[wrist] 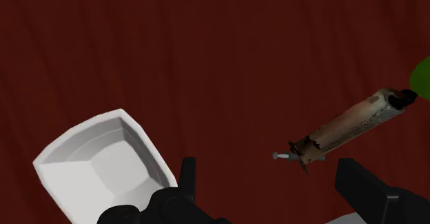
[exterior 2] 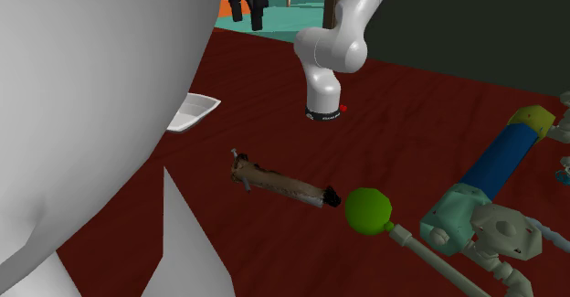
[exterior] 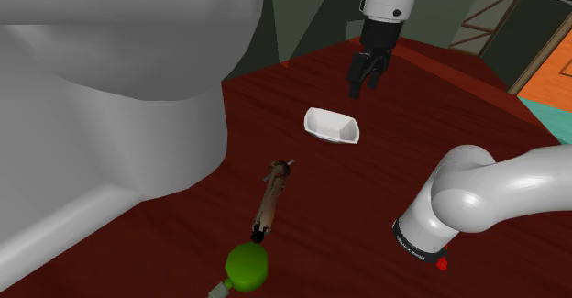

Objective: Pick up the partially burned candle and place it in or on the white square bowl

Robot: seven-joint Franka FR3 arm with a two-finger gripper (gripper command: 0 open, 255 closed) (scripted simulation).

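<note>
A huge pale fixture point(exterior: 110, 94) with a smooth, curved body bulks up over one side of the scene, standing on a dark red surface point(exterior: 440, 94) with a wood grain running through it. The white arm point(exterior: 477, 195) bends at its elbow close to the stand and reaches away over that surface. Off at the second exterior view's right lie a blue cylinder point(exterior 2: 501, 158) with yellowish ends and a grey-green pipe fitting point(exterior 2: 470, 224). The white square bowl point(exterior: 332, 125) sits upright on the surface with nothing in it, its sides sloping down to a flat bottom. The gripper point(exterior: 365, 87) hangs in the air just past the bowl, off the surface, and its black fingers point(wrist: 362, 185) stand well apart with nothing between them but bare red surface. A green ball point(exterior 2: 368, 210) on a thin stem rests near the stand's end of the surface. The candle point(exterior: 270, 200) lies flat between the bowl and that ball, apart from the bowl and clear of the gripper. It is a slim stick, mottled tan and brown as if scorched, rough along its length. Its end by the ball is blackened and sits just beside the green; whether they touch I cannot tell. Its other end, pointing toward the bowl, flares into ragged dark edges, and a small grey pin point(wrist: 279, 156) pokes out of it.
</note>
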